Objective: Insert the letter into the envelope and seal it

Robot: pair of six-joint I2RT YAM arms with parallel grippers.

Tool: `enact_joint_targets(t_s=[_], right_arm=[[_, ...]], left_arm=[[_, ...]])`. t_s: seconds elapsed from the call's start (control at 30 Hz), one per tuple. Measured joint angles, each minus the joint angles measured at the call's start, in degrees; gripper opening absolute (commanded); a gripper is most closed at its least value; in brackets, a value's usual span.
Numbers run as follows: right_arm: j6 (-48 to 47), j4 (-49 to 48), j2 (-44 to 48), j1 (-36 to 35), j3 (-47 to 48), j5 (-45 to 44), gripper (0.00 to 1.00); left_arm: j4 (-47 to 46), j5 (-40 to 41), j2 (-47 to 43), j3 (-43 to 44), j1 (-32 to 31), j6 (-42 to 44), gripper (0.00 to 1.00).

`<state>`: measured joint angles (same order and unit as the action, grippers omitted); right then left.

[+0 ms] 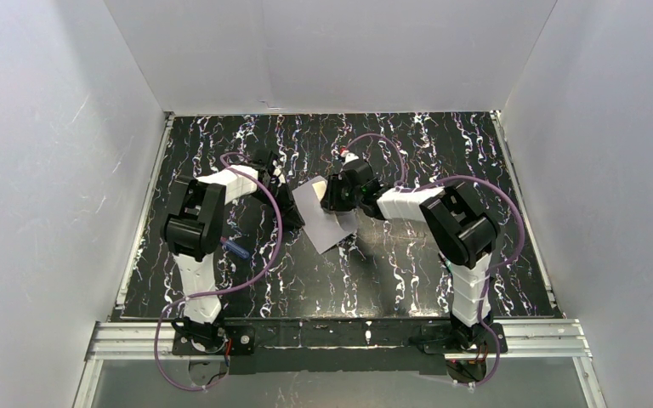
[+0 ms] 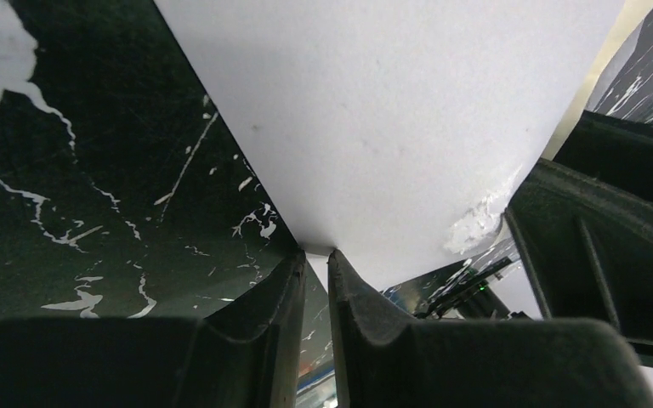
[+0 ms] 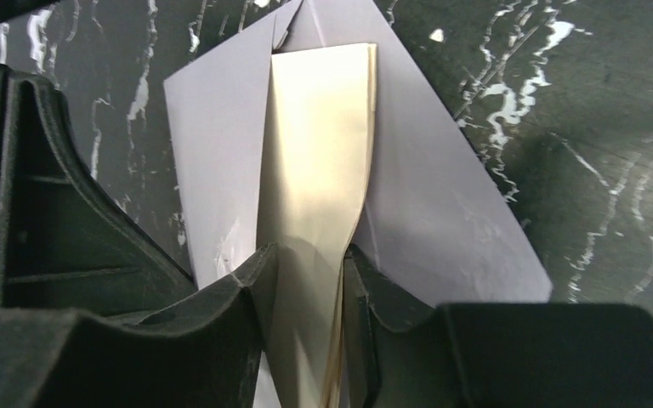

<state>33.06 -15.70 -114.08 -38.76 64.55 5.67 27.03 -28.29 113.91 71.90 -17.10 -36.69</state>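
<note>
Left claw (image 2: 315,255) pinches envelope (image 2: 391,110) corner at centre of table (image 1: 391,280). Right claw (image 3: 306,255) straddles letter (image 3: 323,144), which lies along the envelope; grip unclear. Advice: anchor the corner and feed the letter straight and flat so it doesn't buckle.

no legible text, labels, brands or numbers anywhere

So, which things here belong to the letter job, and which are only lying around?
For the job: envelope, letter.
Lying about: small blue pen-like thing.
</note>
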Motion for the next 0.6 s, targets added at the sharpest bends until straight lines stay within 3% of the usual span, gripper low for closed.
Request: enact_joint_targets(t_s=[0.1, 0.23, 0.33, 0.4, 0.43, 0.5, 0.6], right_arm=[[-1.8, 3.8, 0.8, 0.3, 1.1, -0.9, 0.52], [-3.3, 8.3, 1.4, 0.9, 2.7, -2.1, 0.52], [-3.5, 11.3, 2.1, 1.1, 3.1, -4.1, 0.37], [-3.7, 13.1, 2.5, 1.3, 3.1, -5.5, 0.16], [-3.8, 13.4, 2.6, 1.3, 3.1, -5.6, 0.11], [-4.1, 14.4, 2.6, 1.3, 3.1, -6.4, 0.12], [-4.9, 16.9, 2.6, 1.5, 4.3, -7.5, 0.24]], left_arm=[[0.5, 0.6, 0.0, 0.4, 0.0, 1.4, 0.18], [1.0, 0.9, 0.0, 0.9, -0.2, 2.6, 0.18], [1.7, 2.0, 0.0, 1.6, -0.3, 3.5, 0.17], [2.0, 2.7, 0.0, 2.0, -0.2, 3.9, 0.15], [2.1, 2.9, 0.0, 2.1, -0.2, 4.0, 0.15], [2.3, 3.5, 0.0, 2.3, -0.2, 4.2, 0.15], [2.9, 4.7, 0.0, 3.0, -0.2, 4.5, 0.16]])
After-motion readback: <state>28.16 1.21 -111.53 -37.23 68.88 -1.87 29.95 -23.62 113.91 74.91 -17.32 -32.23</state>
